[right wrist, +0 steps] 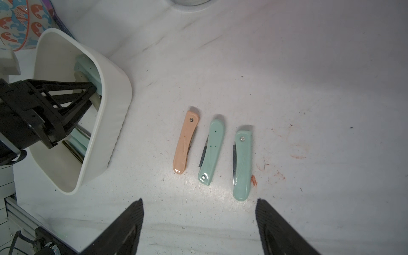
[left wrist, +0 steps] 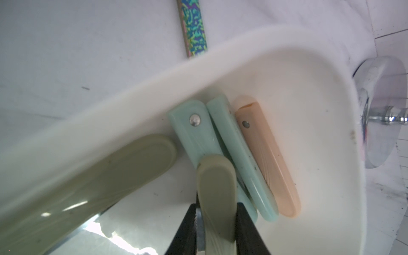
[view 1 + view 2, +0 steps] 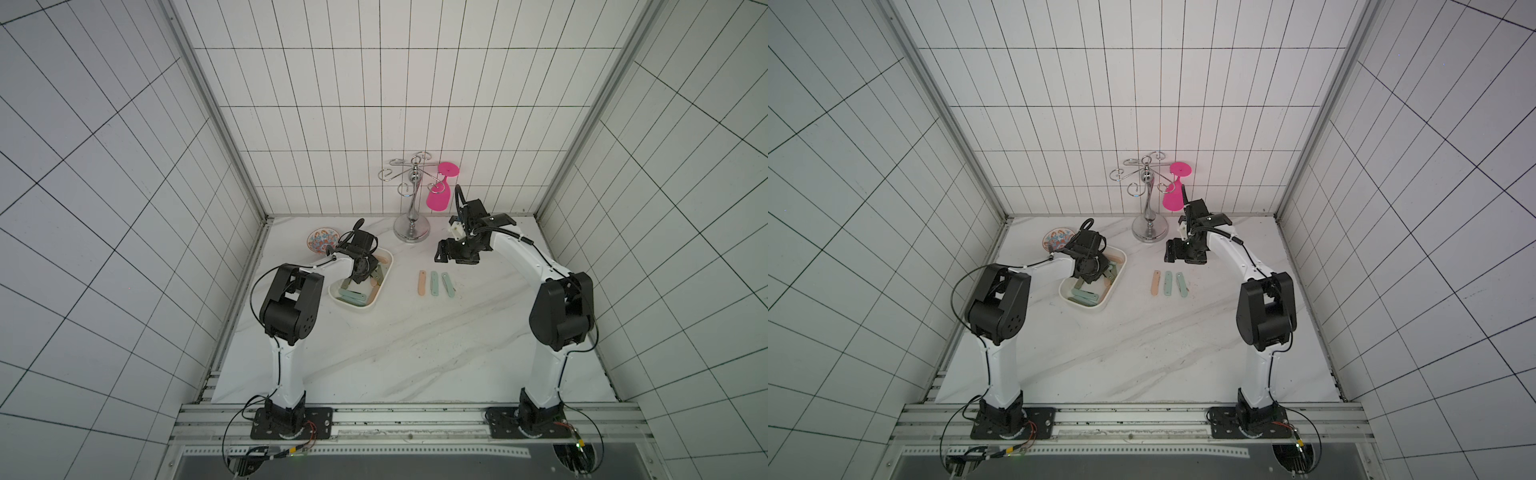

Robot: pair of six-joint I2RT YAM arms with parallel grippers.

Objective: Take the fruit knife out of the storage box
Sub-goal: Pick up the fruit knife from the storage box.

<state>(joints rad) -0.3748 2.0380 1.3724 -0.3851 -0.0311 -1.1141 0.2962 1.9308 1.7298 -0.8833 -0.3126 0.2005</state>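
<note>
In storage box (image 2: 298,72), left fingers (image 2: 250,229) clamped on olive folding fruit knife (image 2: 215,194), mint knives (image 2: 192,136) just past fingertips. Stiff, light, glossy plastic, probably slippery; hold mid-handle on flat sides. Right fingers (image 1: 123,229) apart, empty.
</note>
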